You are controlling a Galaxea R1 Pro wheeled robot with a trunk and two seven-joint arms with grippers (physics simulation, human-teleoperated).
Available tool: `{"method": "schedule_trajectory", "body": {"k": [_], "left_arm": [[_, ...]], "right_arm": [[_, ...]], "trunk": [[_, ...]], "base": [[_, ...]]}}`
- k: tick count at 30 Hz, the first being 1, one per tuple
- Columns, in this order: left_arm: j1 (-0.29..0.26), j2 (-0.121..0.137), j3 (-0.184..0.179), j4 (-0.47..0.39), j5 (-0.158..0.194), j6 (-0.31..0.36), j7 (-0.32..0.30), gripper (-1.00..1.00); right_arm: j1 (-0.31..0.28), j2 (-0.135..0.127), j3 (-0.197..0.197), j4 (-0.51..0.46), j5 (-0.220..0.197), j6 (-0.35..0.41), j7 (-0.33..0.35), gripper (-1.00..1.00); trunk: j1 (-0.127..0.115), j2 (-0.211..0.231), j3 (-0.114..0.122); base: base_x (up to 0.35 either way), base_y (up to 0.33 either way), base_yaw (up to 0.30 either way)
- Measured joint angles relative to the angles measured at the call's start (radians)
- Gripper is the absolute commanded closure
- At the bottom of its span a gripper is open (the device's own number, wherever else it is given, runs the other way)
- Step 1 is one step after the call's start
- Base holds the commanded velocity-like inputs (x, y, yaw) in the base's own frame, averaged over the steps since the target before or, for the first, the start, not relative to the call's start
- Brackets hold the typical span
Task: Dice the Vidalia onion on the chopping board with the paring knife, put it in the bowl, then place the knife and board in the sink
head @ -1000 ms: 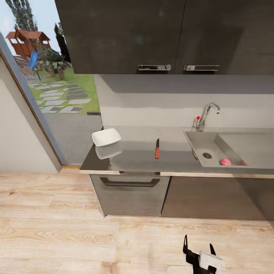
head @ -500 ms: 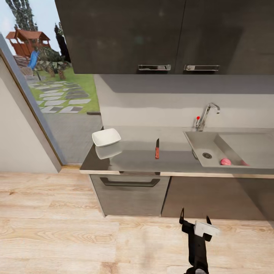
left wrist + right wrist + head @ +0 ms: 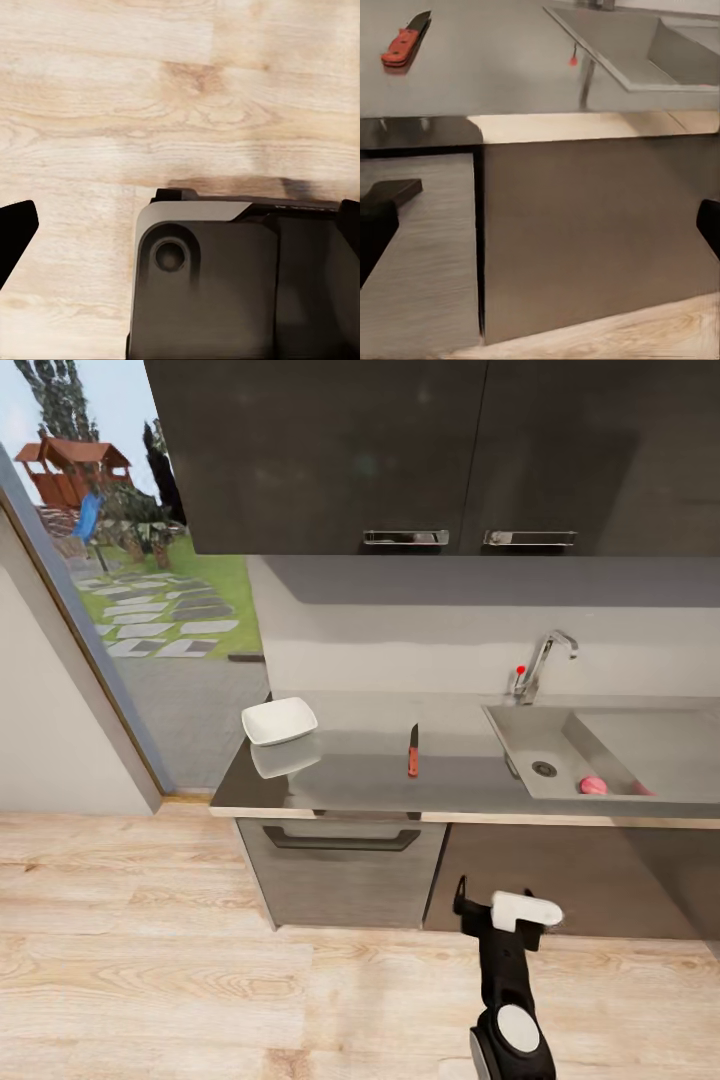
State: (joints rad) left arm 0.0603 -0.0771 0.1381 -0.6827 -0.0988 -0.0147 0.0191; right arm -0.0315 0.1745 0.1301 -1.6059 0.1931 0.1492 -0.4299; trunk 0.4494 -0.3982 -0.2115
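Ahead of us the glossy grey countertop (image 3: pixel 360 780) lies open between the white squarish bowl (image 3: pixel 279 721) and the red-handled paring knife (image 3: pixel 412 751). Dark wall cabinets (image 3: pixel 400 450) overhang it, and the chrome curved tap (image 3: pixel 545 660) guards the grey steel sink (image 3: pixel 520 735).

The right arm reaches forward, its claw (image 3: pixel 500 908) with fingers spread apart, holding nothing.

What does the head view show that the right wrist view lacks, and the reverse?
Head view alone: the bowl, the Vidalia onion lying in the sink, the tap, the wall cabinets and the right gripper raised before the counter. Right wrist view alone: a close look at the lower cabinet fronts. Both: the paring knife on the countertop, plus the sink.
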Motion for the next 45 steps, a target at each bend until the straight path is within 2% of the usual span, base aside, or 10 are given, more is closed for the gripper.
{"method": "schedule_trajectory", "body": {"k": [7, 11, 15, 19, 22, 27, 32, 39, 41, 45], "left_arm": [[-0.001, -0.001, -0.001, 0.011, 0.000, -0.001, 0.000, -1.00], [0.000, -0.001, -0.002, 0.013, 0.000, -0.001, 0.000, -1.00], [0.000, -0.001, -0.002, 0.014, 0.000, -0.001, 0.000, -1.00], [0.000, -0.001, -0.002, 0.020, 0.000, -0.001, 0.000, -1.00], [-0.001, -0.001, -0.002, 0.024, 0.000, -0.001, 0.000, -1.00], [-0.001, -0.001, -0.003, 0.027, 0.000, -0.001, 0.000, -1.00], [-0.001, -0.002, -0.008, 0.027, 0.000, -0.001, 0.000, -1.00], [-0.001, -0.002, -0.043, 0.028, 0.000, -0.001, 0.000, -1.00], [-0.001, -0.002, -0.048, 0.028, 0.000, -0.001, 0.000, -1.00], [0.000, -0.002, -0.051, 0.028, 0.000, -0.001, 0.000, -1.00]], "right_arm": [[-0.001, 0.000, 0.018, -0.019, 0.065, 0.045, -0.052, -1.00], [-0.012, 0.000, 0.020, -0.020, 0.084, 0.051, -0.062, -1.00], [-0.069, 0.000, 0.020, -0.021, 0.093, 0.087, -0.066, -1.00], [-0.156, 0.000, 0.020, -0.021, 0.096, 0.191, -0.065, -1.00], [-0.214, 0.000, 0.020, -0.021, 0.097, 0.246, -0.064, -1.00], [-0.267, 0.000, 0.020, -0.021, 0.095, 0.274, -0.064, -1.00], [-0.283, 0.000, 0.021, -0.021, 0.092, 0.288, -0.061, -1.00], [-0.286, 0.000, 0.020, -0.020, 0.084, 0.291, -0.038, -1.00], [-0.286, 0.000, 0.020, -0.020, 0.068, 0.292, -0.028, -1.00], [-0.287, 0.000, 0.020, -0.020, 0.006, 0.291, -0.009, -1.00]], "trunk": [[0.000, 0.000, 0.000], [0.000, 0.000, 0.000], [0.000, 0.000, 0.000], [0.000, 0.000, 0.000], [0.000, 0.000, 0.000], [0.000, 0.000, 0.000], [0.000, 0.000, 0.000], [0.000, 0.000, 0.000], [0.000, 0.000, 0.000], [0.000, 0.000, 0.000]], "base": [[0.000, 0.000, 0.000], [0.000, 0.000, 0.000], [0.000, 0.000, 0.000], [0.000, 0.000, 0.000], [0.016, 0.000, 0.000], [0.101, 0.000, 0.000], [0.167, 0.000, 0.000], [0.207, 0.000, 0.000], [0.210, 0.000, 0.000], [0.162, 0.000, 0.000]]}}
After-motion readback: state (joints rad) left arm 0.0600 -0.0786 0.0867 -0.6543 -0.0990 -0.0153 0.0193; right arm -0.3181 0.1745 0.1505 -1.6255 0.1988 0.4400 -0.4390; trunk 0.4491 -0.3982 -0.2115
